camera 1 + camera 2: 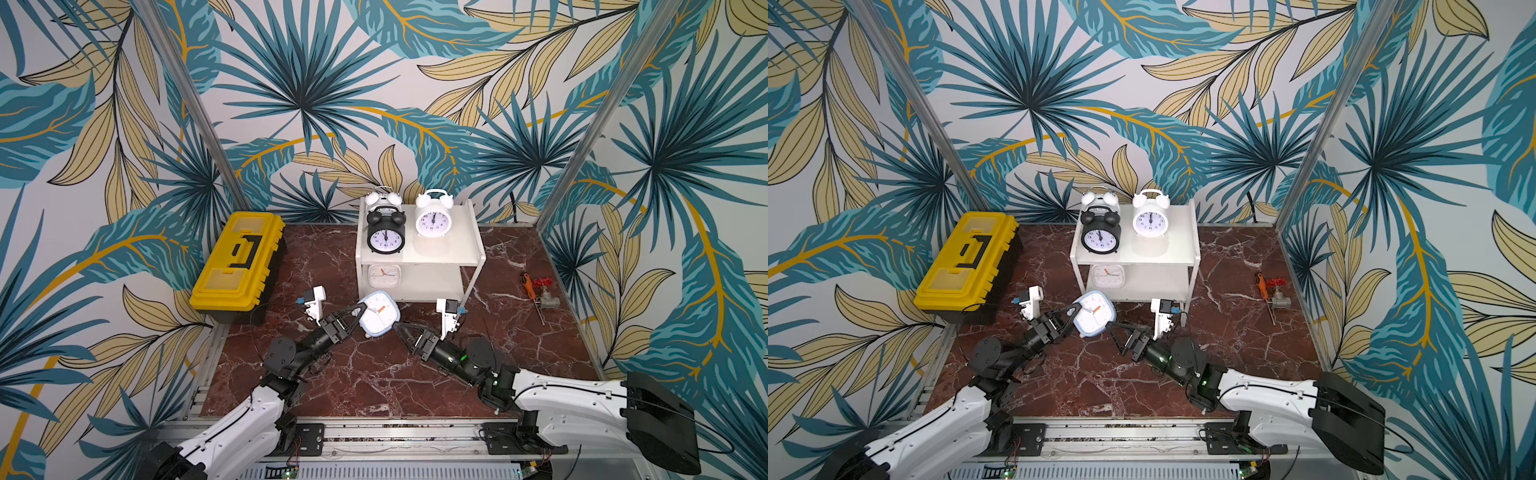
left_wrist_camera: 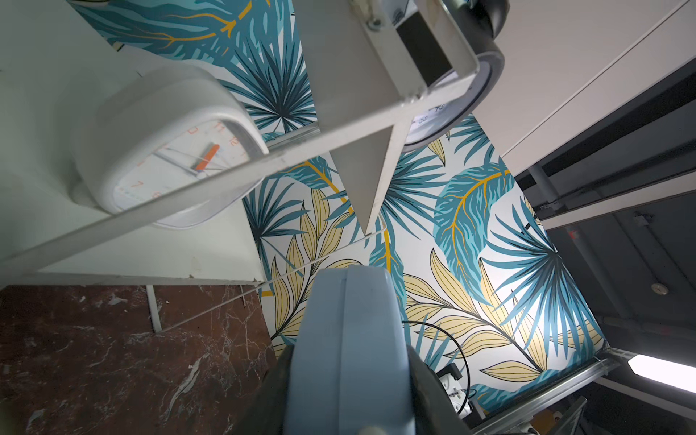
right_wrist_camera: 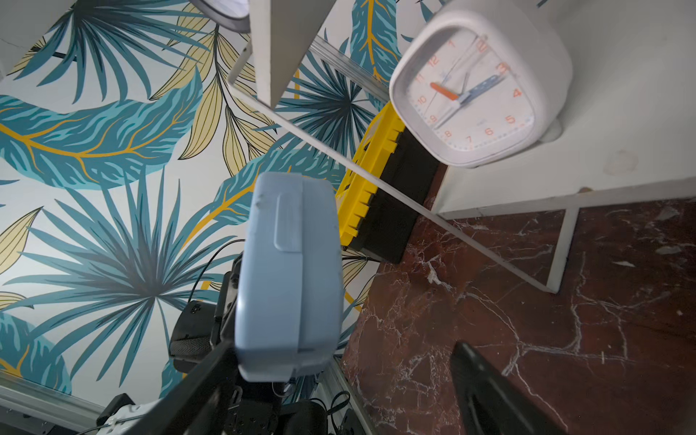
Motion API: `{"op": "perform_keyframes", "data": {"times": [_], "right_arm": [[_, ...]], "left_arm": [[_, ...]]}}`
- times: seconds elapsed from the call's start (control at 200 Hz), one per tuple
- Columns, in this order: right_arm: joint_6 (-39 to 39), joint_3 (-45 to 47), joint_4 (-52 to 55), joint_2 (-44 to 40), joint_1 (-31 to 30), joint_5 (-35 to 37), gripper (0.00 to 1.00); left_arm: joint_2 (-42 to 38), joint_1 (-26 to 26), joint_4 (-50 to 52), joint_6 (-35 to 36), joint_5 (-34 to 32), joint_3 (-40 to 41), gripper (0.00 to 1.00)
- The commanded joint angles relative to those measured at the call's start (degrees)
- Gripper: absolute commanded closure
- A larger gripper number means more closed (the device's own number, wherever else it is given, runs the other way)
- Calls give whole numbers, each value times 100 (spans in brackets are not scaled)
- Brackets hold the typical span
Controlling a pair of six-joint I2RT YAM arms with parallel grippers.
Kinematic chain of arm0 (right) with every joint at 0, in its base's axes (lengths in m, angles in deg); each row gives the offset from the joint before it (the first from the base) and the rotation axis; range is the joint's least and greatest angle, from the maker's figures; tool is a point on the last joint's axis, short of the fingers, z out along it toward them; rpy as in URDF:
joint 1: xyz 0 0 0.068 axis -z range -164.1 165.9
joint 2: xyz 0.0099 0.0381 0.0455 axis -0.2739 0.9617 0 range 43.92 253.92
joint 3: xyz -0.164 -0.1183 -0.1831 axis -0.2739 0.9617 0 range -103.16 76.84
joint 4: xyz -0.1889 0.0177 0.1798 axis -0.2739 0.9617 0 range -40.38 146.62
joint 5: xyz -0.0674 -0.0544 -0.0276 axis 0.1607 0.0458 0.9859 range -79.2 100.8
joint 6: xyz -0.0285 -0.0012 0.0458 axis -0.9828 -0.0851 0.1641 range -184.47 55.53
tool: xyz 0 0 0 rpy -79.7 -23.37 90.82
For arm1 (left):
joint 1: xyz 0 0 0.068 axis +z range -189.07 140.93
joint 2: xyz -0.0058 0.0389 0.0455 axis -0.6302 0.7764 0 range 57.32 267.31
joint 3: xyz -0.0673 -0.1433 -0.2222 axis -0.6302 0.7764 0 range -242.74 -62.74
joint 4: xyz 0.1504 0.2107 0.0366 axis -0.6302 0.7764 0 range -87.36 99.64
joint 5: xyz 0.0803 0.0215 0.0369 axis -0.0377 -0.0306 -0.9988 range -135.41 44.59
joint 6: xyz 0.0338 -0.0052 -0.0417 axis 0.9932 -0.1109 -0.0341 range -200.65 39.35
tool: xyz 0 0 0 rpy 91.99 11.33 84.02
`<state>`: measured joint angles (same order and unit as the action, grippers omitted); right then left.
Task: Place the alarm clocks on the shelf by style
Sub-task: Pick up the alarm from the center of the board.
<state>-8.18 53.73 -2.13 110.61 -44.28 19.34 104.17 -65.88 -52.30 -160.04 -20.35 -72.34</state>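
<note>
My left gripper is shut on the light blue rounded-square alarm clock, holding it tilted above the marble floor just in front of the shelf. The clock's blue edge fills the space between the left fingers. My right gripper stands open just right of the clock, holding nothing. A white square clock stands on the lower tier. On the top board are a black twin-bell clock, a white one and another white one behind the black.
A yellow toolbox lies left of the shelf. An orange-handled screwdriver and a metal valve with a red wheel lie at the right. Leaf-patterned walls enclose the floor on three sides.
</note>
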Motion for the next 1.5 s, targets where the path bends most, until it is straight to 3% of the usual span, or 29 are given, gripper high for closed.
{"op": "perform_keyframes", "data": {"times": [0.0, 0.09, 0.185, 0.431, 0.566, 0.646, 0.711, 0.816, 0.987, 1.082, 1.132, 1.242, 1.307, 1.492], "right_arm": [[42, -154, -945, 418, -61, -69, 15], [28, -123, -1581, 740, -124, -115, 17], [-5, -279, -1578, 933, -184, -199, 21], [-60, -499, -1424, 1090, -197, -256, 44], [-14, -527, -1285, 1087, -197, -274, 63], [-13, -603, -1049, 1058, -198, -327, 67], [-76, -727, -590, 916, -195, -443, 70], [-215, -922, 358, 581, -131, -701, 75], [-453, -1226, 1942, -35, 205, -1623, 78], [-544, -1323, 2482, -205, 668, -2745, 77], [-393, -1217, 2030, -139, 963, -3733, 77], [184, -1116, 1107, 191, 1553, -5052, 76], [203, -1225, 1116, 281, 1696, -5461, 76], [-309, -1509, 1952, 246, 1827, -5755, 76]], "left_arm": [[-58, -31, -509, -106, -37, 114, 74], [-49, -27, -509, -87, -78, 101, 75], [-8, -30, -527, -86, -83, 98, 75], [85, -35, -623, -83, -56, 112, 75], [69, -35, -568, -43, -54, 130, 75], [56, -35, -467, 20, -54, 140, 74], [22, -27, -273, 136, -77, 105, 64], [-216, 91, 686, 491, 258, -174, 27], [-794, 257, 2721, 1577, 874, -964, 6], [-973, 320, 2958, 1774, 1130, -1121, 6], [-978, 319, 2706, 1718, 1328, -1106, 6], [-771, 317, 2277, 1601, 1784, -1115, 7], [-563, 322, 2011, 1510, 2053, -1131, 9], [-181, 324, 1309, 1172, 2335, -983, 33]]}}
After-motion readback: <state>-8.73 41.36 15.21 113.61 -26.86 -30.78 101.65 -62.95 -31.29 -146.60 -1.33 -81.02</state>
